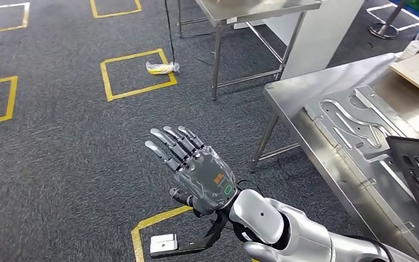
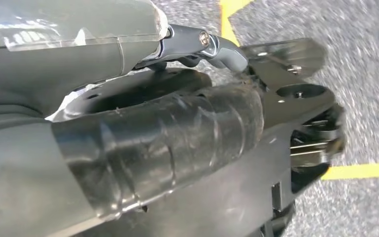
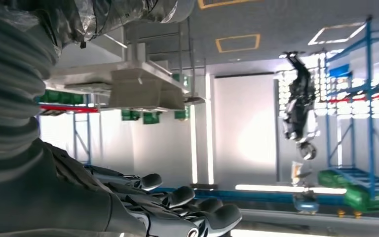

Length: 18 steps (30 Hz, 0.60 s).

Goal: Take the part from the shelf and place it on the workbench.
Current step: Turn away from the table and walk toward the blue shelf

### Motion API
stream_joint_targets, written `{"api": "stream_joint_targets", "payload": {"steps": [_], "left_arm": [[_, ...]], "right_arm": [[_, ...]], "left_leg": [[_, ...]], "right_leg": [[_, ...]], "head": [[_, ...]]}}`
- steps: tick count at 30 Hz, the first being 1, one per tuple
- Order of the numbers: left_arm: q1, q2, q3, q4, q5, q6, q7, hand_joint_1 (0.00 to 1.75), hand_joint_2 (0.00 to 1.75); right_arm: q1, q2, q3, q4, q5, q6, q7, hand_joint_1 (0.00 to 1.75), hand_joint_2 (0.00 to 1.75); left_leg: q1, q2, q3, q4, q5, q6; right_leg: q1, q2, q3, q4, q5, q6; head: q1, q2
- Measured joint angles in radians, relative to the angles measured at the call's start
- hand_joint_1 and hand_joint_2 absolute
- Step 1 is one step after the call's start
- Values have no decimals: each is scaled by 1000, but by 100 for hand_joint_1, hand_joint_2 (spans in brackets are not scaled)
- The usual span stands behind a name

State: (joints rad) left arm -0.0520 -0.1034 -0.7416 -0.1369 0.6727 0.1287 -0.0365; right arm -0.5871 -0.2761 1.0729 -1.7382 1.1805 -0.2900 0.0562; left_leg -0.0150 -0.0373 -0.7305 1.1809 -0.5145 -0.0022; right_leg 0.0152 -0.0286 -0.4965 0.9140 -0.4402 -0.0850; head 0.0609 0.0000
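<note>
Head view: the robot's right hand (image 1: 204, 177) was held out flat over the grey carpet (image 1: 60, 153), back uppermost, fingers (image 1: 174, 142) straight, slightly fanned and holding nothing, with its silver arm (image 1: 283, 229) reaching in from the lower right. Below that wrist its black camera bracket with a white camera block stuck out over a yellow tape corner (image 1: 142, 226) on the floor, well apart from the steel workbench (image 1: 316, 93) on the right, where a cut-out metal plate (image 1: 354, 125) and a black frame (image 1: 414, 169) lay. In the left wrist view the left hand (image 2: 103, 123) gripped a black part (image 2: 296, 98), its thick thumb (image 2: 177, 138) laid across it and a darker finger (image 2: 217, 47) hooked over its edge. The right wrist view showed the right hand (image 3: 143, 207) with fingers loosely apart, touching nothing.
</note>
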Motion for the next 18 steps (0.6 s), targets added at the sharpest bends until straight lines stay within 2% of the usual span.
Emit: {"api": "stream_joint_targets", "payload": {"steps": [1, 2, 3, 4, 5, 6, 7, 8, 9, 10, 11, 12, 13, 14, 15, 16, 18], "left_arm": [[0, 3, 0, 0, 0, 0, 0, 0, 0], [1, 5, 0, 0, 0, 0, 0, 0, 0], [2, 7, 0, 0, 0, 1, 1, 0, 0], [4, 10, 0, 0, 0, 2, 2, 0, 0], [8, 11, 0, 0, 0, 5, 4, 0, 0], [14, 13, 0, 0, -1, 7, 3, 0, 0], [19, 14, 0, 1, -1, 10, 1, 0, 0], [24, 15, 0, 1, -1, 11, -3, 0, 0], [27, 16, 0, 2, -1, 12, -8, 0, 0], [28, 17, 0, 2, -1, 12, -11, 0, 0], [29, 16, 0, 2, 0, 11, -14, 0, 0], [27, 15, 0, 2, 0, 11, -17, 0, 0], [25, 14, 0, 2, 0, 11, -19, 0, 0], [22, 13, 0, 2, 0, 11, -20, 0, 0], [20, 12, 0, 2, 0, 11, -21, 0, 0], [20, 11, 0, 2, 1, 11, -22, 0, 0], [19, 10, 0, 2, 1, 11, -22, 0, 0]], "right_arm": [[0, 0, 1, 2, -2, 2, -2, 0, 175], [-1, 0, 3, 3, -5, 2, -4, 0, 175], [-3, 0, 4, 4, -8, 3, -6, 0, 175], [-6, 0, 5, 5, -12, 4, -9, 0, 175], [-10, 0, 6, 5, -15, 4, -13, 0, 175], [-15, -1, 7, 6, -19, 3, -17, 0, 175], [-19, -1, 7, 6, -22, 3, -19, 0, 175], [-21, -2, 8, 6, -23, 6, -19, 0, 175], [-21, -2, 9, 6, -24, 13, -17, 0, 175], [-19, -2, 12, 7, -25, 21, -15, 0, 175], [-18, -1, 15, 7, -26, 28, -14, 0, 175], [-18, -1, 18, 7, -28, 32, -14, 0, 175], [-18, -1, 19, 8, -31, 34, -14, 0, 175], [-19, -1, 20, 8, -34, 34, -16, 0, 175], [-20, -1, 21, 8, -36, 34, -17, 0, 175], [-20, -1, 21, 9, -36, 34, -18, 0, 175], [-20, -1, 22, 9, -36, 34, -18, 0, 175]], "left_leg": [[9, 6, -4, 49, -9, -13], [20, 10, 2, 76, 4, -28], [32, 16, 22, 74, 32, -44], [46, 28, 57, 43, 56, -64], [58, 50, 104, -7, 58, -87], [63, 65, 140, -57, 42, -93], [62, 77, 163, -93, 16, -84], [55, 79, 170, -111, -8, -65], [48, 68, 160, -112, -16, -36], [42, 60, 153, -109, -15, -16], [37, 51, 146, -107, -9, -4], [33, 43, 140, -108, -1, 5], [29, 35, 133, -110, 8, 13], [24, 26, 127, -112, 16, 18], [20, 18, 122, -114, 22, 21], [18, 13, 119, -115, 26, 23], [16, 11, 117, -115, 28, 24]], "right_leg": [[-5, -18, -13, 3, 7, 11], [-11, -37, -28, 10, 13, 22], [-19, -54, -47, 22, 18, 33], [-26, -68, -68, 41, 19, 45], [-29, -79, -96, 66, 16, 59], [-34, -86, -122, 98, 8, 74], [-37, -92, -144, 127, 0, 86], [-41, -97, -161, 148, -8, 94], [-49, -102, -168, 161, -10, 99], [-54, -102, -171, 168, -12, 103], [-59, -87, -176, 179, -25, 105], [-61, -62, -184, 206, -52, 105], [-58, -32, -199, 252, -94, 100], [-52, -5, -219, 311, -140, 91], [-46, 10, -236, 362, -174, 82], [-41, 17, -248, 397, -195, 76], [-38, 19, -253, 412, -203, 73]], "head": [[0, 0], [0, 0], [0, 0], [0, 0], [-1, 0], [-1, 0], [-1, 0], [-1, 0], [0, 0], [0, 0], [0, 0], [1, 0], [1, 0], [1, 0], [1, 0], [1, 0], [1, 0]]}}
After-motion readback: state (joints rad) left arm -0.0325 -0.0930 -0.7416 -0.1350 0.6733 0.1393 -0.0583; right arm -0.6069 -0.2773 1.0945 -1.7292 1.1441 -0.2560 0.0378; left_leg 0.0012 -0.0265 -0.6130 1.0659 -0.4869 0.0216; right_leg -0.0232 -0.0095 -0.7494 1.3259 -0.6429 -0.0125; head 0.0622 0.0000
